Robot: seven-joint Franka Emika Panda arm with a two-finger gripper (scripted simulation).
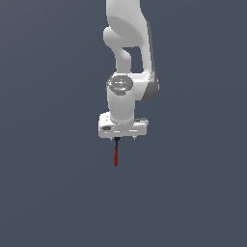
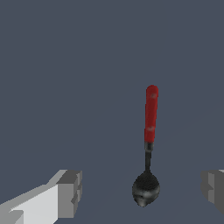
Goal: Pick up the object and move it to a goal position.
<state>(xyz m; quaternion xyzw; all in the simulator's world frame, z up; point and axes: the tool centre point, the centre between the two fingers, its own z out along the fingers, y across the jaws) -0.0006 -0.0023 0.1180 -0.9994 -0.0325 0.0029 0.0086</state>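
The object (image 2: 150,114) is a thin red rod ending in a short black neck and a rounded black tip, like a small spoon. In the wrist view its black end (image 2: 145,189) lies between the two grey fingertips (image 2: 69,193), which stand far apart and do not touch it. My gripper (image 2: 141,191) is open. In the exterior view the white hand (image 1: 123,126) hangs over the black end, and the red rod (image 1: 116,157) sticks out past it toward the picture's lower edge.
A plain dark grey surface fills both views. The white arm (image 1: 128,43) rises behind the hand in the exterior view. No other objects, containers or edges show.
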